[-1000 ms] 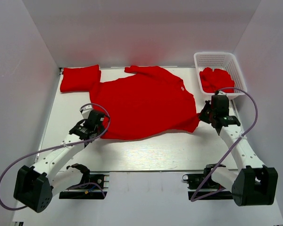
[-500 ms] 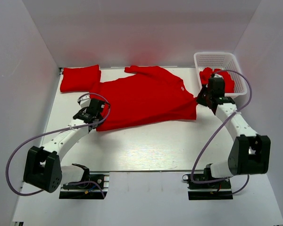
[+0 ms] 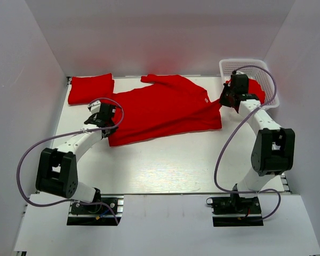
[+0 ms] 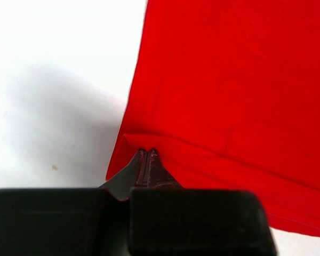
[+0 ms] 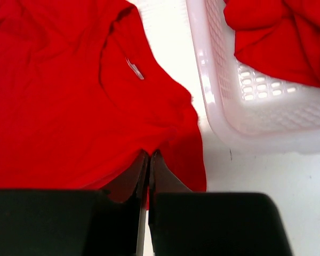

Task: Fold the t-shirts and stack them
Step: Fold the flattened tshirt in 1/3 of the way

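Here, the spread shirt (image 3: 165, 109) lies on the table (image 3: 165, 170), its near edge pinched at both ends. The left gripper (image 4: 146, 156) and right gripper (image 5: 148, 158) are each clenched on the cloth, presumably so that the edge is lifted evenly. The thin, soft red fabric is creased. A folded shirt (image 3: 90, 88) is kept back-left, other shirts (image 5: 277, 32) in the white lattice basket (image 3: 242, 62).

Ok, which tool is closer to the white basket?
The right. The right tool pinches the spread t-shirt just beside the left wall of the white lattice basket. The left tool grips the same shirt's opposite end, far from the basket.
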You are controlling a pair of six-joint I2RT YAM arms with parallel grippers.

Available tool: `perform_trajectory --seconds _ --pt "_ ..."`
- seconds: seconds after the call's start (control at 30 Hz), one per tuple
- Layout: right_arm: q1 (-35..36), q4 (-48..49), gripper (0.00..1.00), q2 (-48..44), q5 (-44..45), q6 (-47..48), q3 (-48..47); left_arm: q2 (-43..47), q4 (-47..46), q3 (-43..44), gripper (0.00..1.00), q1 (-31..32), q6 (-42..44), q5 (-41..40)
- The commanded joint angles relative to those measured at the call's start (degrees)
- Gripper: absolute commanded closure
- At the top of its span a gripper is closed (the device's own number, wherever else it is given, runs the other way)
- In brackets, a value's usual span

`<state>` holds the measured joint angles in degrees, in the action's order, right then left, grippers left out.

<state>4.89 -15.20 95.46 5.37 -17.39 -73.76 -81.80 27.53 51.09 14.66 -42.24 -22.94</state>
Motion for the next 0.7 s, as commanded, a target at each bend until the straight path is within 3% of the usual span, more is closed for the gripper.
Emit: perform_trajectory --seconds 0.0,0.67 --pt "0.0 0.4 1.0 1.8 -0.1 2.5 -4.9 -1.1 -2.3 2.3 1.0 -1.3 2.4 1.5" --pt "0.1 -3.6 1.0 19.9 -6.7 4.5 -25.0 -10.9 -6.3 6.8 1.0 -4.8 5.8 2.6"
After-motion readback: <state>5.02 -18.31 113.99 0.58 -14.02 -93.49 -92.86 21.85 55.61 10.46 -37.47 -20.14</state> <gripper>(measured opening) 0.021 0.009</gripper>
